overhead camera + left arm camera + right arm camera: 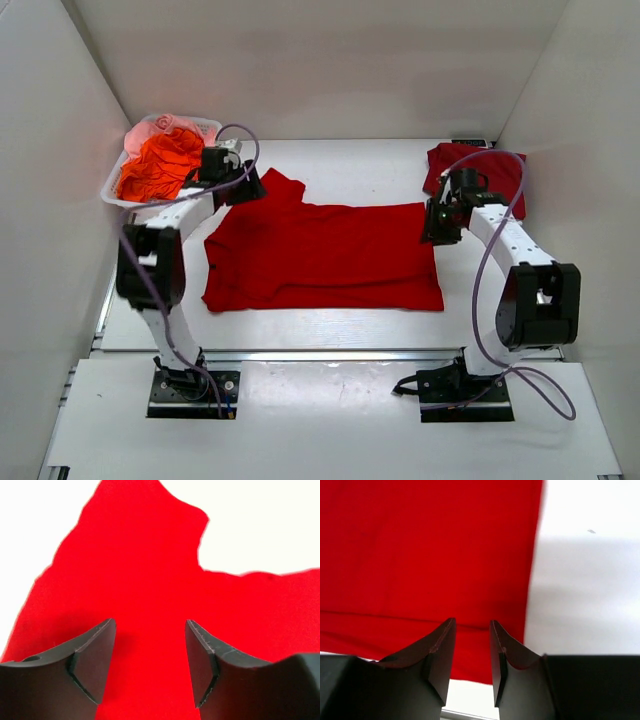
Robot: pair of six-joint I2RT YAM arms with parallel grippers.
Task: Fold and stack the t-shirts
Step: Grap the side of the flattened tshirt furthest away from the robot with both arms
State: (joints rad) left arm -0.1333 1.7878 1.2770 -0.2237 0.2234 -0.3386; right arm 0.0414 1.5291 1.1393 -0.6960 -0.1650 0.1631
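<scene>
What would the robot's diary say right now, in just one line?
t-shirt: folded in half lengthwise | left gripper: open, over sleeve | right gripper: open, over hem corner | folded red shirt: far right

**A robot lab test cell**

Plain white panels (300, 60) wall in a white table (330, 325) on three sides, like a booth. The left arm (160, 250) and right arm (530, 280), both white machines, are bolted to black base plates (195, 395) at its near edge by a metal rail (330, 352). Purple cables (476, 310) loop loosely along them.
</scene>
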